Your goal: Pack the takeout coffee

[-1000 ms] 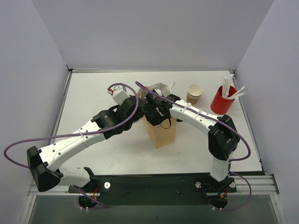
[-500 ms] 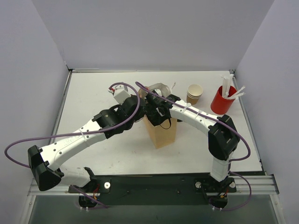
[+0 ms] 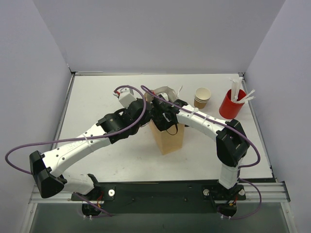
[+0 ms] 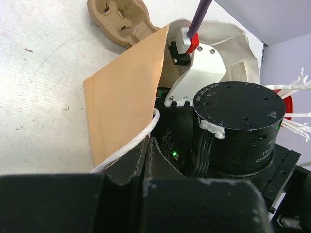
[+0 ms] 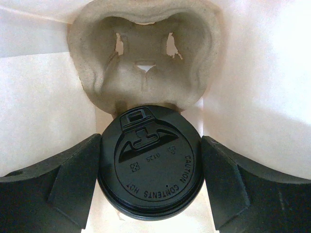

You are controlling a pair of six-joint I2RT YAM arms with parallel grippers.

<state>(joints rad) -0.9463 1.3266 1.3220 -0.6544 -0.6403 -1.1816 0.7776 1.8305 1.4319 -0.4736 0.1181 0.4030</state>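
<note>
The right gripper (image 5: 151, 167) is clamped on the takeout coffee (image 5: 150, 145), one finger pressed to each side. From above only the cup's black lid (image 5: 163, 182) shows. The coffee hangs inside the brown paper bag (image 3: 168, 140), over a moulded pulp cup carrier (image 5: 146, 53) that lies between the bag's pale inner walls. The left gripper (image 4: 145, 154) is pinched shut on the bag's rim, where the white cord handle (image 4: 138, 138) runs into its jaws. The bag stands mid-table (image 3: 97, 97). Well to its right are a stack of kraft cups (image 3: 202, 97) and a red cup (image 3: 232, 106) holding white sticks.
</note>
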